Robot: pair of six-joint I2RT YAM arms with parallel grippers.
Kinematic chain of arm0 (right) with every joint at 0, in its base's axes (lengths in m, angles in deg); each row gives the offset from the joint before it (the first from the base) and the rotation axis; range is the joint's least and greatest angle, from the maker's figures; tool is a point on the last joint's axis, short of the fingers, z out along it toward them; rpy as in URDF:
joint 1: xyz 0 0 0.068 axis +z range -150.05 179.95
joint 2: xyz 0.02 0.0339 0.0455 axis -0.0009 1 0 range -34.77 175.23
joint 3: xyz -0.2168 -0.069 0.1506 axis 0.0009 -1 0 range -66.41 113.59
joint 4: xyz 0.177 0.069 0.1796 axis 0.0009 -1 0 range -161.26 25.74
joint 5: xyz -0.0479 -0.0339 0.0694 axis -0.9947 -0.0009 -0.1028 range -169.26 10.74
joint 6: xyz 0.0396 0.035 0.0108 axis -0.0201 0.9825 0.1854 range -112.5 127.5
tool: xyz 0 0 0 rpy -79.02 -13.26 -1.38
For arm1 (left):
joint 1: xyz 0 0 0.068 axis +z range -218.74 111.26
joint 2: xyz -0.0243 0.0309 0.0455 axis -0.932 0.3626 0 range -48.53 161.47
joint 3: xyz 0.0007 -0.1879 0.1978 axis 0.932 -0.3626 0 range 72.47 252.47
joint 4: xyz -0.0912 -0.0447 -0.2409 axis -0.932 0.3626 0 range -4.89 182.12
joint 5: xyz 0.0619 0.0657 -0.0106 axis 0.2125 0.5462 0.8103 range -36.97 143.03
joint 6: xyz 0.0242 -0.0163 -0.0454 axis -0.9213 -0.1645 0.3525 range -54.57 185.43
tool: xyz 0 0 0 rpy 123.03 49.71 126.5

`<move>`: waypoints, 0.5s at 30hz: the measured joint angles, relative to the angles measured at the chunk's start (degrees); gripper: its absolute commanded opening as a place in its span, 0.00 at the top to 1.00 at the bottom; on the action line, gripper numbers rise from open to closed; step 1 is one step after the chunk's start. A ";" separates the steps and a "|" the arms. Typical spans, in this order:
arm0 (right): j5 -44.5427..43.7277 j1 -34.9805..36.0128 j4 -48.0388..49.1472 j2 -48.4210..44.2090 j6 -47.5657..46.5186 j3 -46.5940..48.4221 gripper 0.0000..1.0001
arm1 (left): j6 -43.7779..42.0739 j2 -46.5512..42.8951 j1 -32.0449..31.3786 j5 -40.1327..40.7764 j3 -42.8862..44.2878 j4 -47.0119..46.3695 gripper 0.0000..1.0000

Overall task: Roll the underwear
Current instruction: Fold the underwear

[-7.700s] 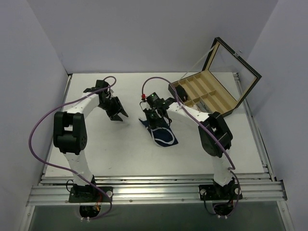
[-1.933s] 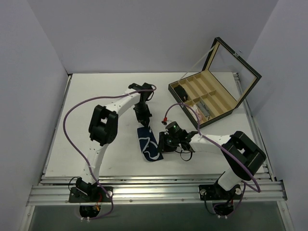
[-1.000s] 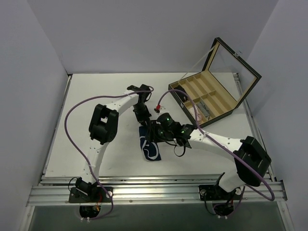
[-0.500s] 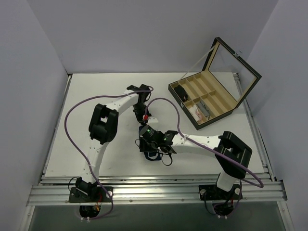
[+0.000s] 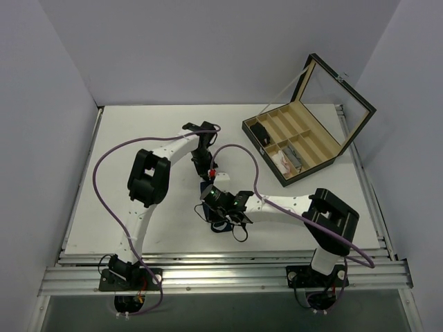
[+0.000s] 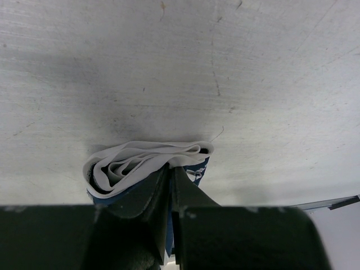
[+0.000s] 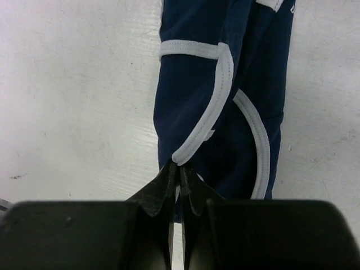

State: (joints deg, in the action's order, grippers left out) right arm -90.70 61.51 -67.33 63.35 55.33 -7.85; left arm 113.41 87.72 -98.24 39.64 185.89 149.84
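**While Pinched at Both Ends, Lies Part-Rolled**

While clenched almost fully, grips with the left hand one rolled end of the underwear, white band coiled just beyond the fingertips and navy cloth caught between the jaws. Pinches with the right hand, jaws shut to a sliver, the tip of the white trim at the garment's other end. Shows, from the right wrist, navy fabric running away from the fingers as a long folded strip, white piping curving across it, flat on the pale, scuffed tabletop. Places, from above, both hands close together mid-tabletop, with the garment mostly hidden beneath them. Off to the right and well apart, toward the far corner: wooden divided box, lid raised, small black item in its leftmost compartment, white-and-pink bundle in a compartment by the near wall.
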 measured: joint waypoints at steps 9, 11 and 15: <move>1.44 -0.07 8.28 -3.43 4.07 -11.98 1.00 | -0.22 0.02 0.31 -0.04 0.02 0.07 0.85; 1.51 -0.09 10.27 -4.13 5.07 -13.68 1.00 | -0.26 0.02 0.31 -0.04 0.02 0.07 0.85; 1.57 -0.11 12.48 -5.27 6.36 -15.63 1.00 | -0.39 0.07 0.31 -0.13 0.07 0.04 0.80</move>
State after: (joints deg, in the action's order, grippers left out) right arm -89.13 61.40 -54.85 58.08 61.69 -23.48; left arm 113.02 87.78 -97.93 39.51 185.96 149.89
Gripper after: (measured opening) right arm 0.007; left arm 0.167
